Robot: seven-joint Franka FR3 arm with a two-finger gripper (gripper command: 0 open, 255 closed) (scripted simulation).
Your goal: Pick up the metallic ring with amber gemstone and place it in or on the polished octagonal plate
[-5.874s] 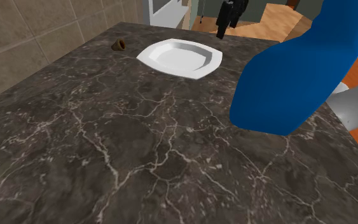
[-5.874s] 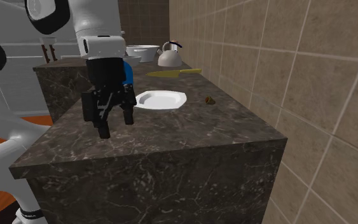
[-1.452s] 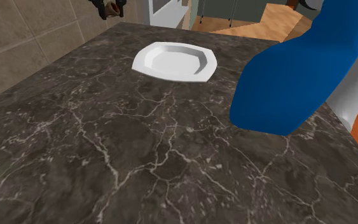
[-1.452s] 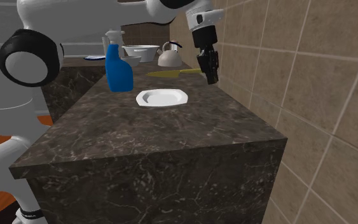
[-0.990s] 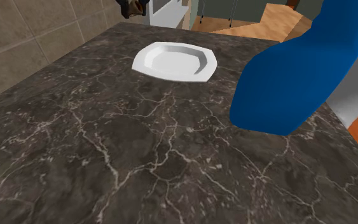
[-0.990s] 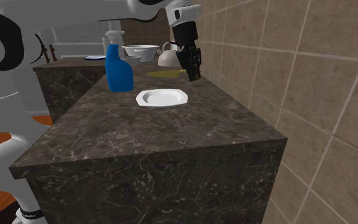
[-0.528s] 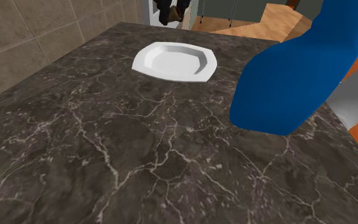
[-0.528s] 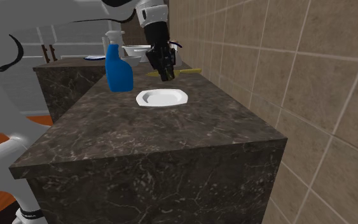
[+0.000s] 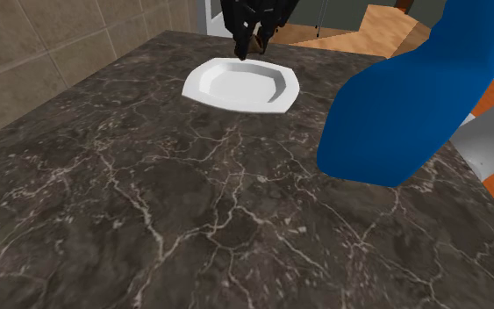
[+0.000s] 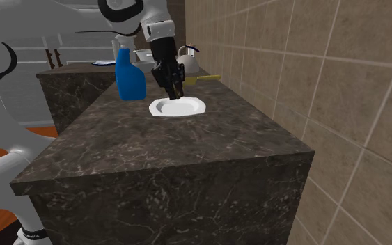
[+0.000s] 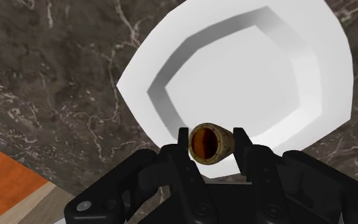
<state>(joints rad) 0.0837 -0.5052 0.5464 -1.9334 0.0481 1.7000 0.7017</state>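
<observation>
One ring (image 11: 209, 142), one white plate (image 9: 236, 89), one blue bottle (image 10: 128, 75), one kettle (image 10: 191, 63)

I'm looking at a dark marble countertop (image 9: 175, 219), veined in white, that runs along a tan tiled wall (image 9: 25, 44). Several things rest directly on it. A white octagonal plate (image 9: 240, 85) lies flat toward the far end, its shallow well bare. A blue spray bottle (image 9: 411, 97) stands upright on the side away from the wall, near the plate but not touching it. In the second exterior view the bottle is left of the plate. In that view a yellow-handled knife lies on the stone behind the plate.
</observation>
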